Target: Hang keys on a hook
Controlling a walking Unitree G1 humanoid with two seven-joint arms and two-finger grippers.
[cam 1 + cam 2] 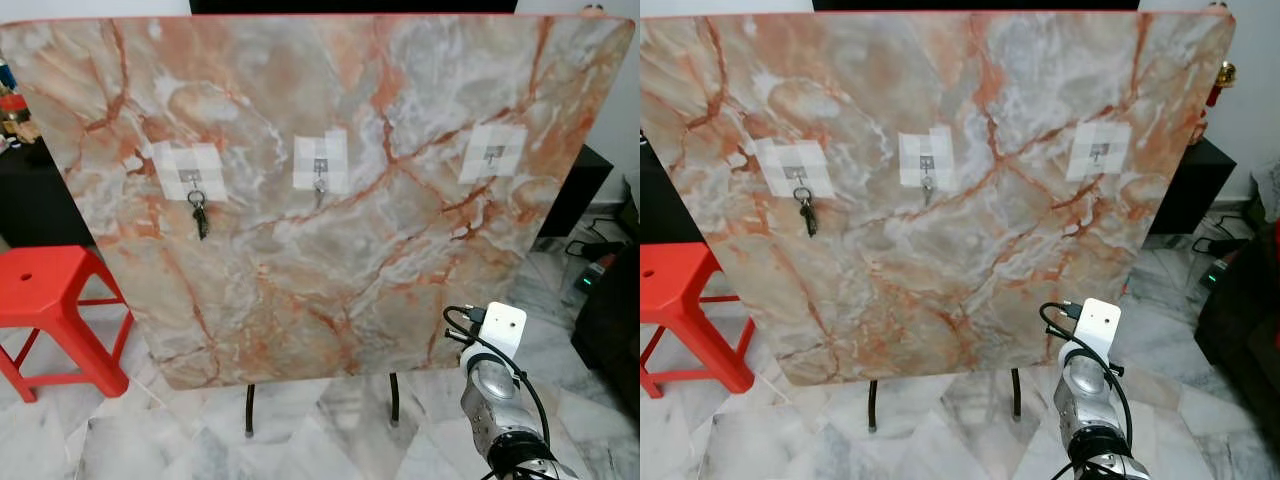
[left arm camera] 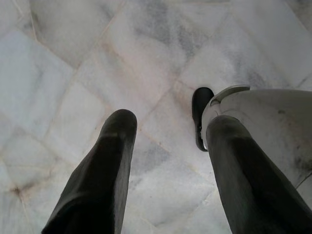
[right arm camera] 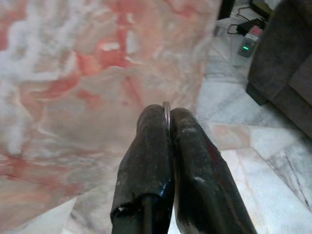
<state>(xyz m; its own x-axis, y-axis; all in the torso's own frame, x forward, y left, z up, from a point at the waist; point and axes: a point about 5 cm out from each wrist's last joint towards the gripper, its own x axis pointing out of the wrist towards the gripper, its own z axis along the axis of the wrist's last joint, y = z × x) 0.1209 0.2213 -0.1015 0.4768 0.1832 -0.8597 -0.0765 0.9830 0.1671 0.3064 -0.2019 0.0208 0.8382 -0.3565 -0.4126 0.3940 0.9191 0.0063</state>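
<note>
Right gripper (image 3: 168, 117) is pinching a key ring (image 3: 166, 106) low right; right hook (image 1: 494, 155) is waiting; left gripper (image 2: 165, 146) is hanging released.

Head eyes face marble board (image 1: 300, 200), wrists near floor (image 2: 97, 58)

Glossy marble-look board (image 1: 300, 250), smooth red plastic stool (image 1: 50, 285)

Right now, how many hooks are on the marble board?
3, in one row: left hook holding keys, middle hook holding a small key, right hook bare. None seems hidden.
</note>
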